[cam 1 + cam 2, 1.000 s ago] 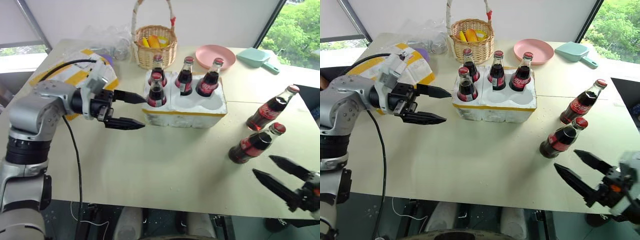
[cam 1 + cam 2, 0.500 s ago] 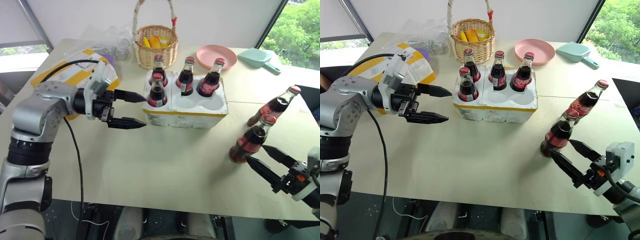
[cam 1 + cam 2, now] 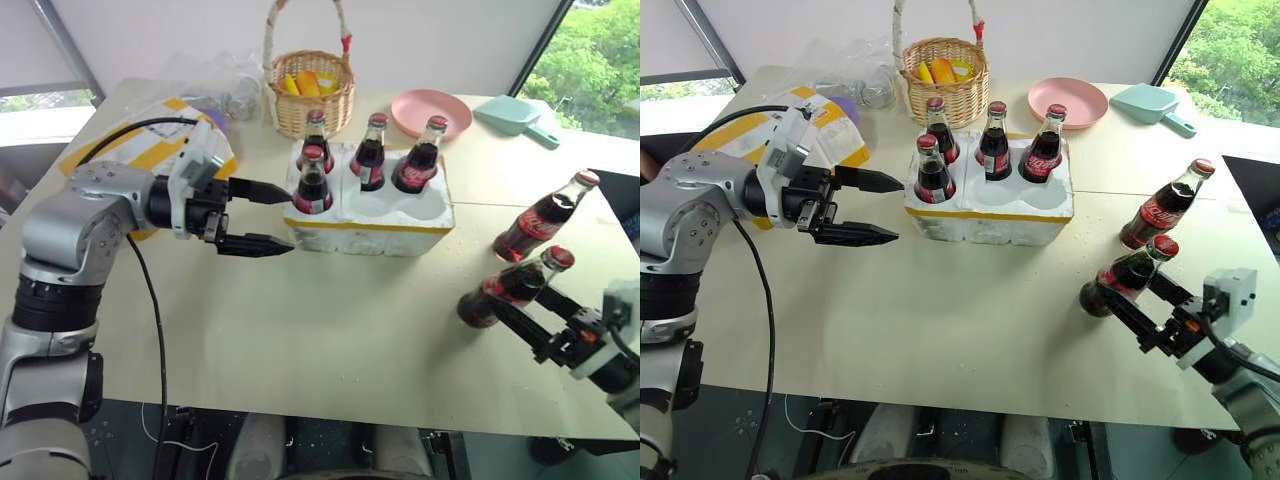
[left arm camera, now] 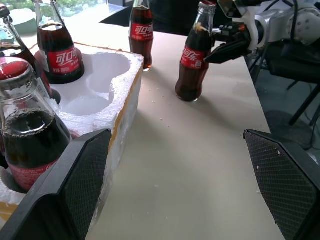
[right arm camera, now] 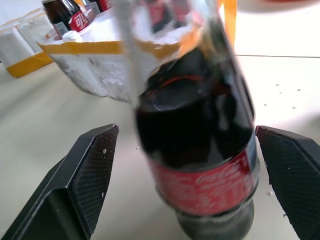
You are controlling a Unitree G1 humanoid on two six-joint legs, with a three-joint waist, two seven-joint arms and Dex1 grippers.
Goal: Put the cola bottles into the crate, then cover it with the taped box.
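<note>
My right end effector point(image 3: 1140, 305) wide open astride a leaning cola bottle point(image 3: 1124, 277) at lower right, not gripping, my left end effector point(image 3: 268, 218) open beside the crate point(image 3: 372, 214) at centre holding four bottles, second loose bottle point(image 3: 544, 217) on the desk point(image 3: 330, 330) at right

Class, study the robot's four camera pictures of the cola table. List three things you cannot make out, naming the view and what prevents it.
1. Taped box, head views: the left hand and its arm cover much of it.
2. Basket contents, head views: the wicker rim hides all but yellow tops.
3. Nearest cola bottle, right wrist view: the top edge cuts off its cap; its neck is blurred.
</note>
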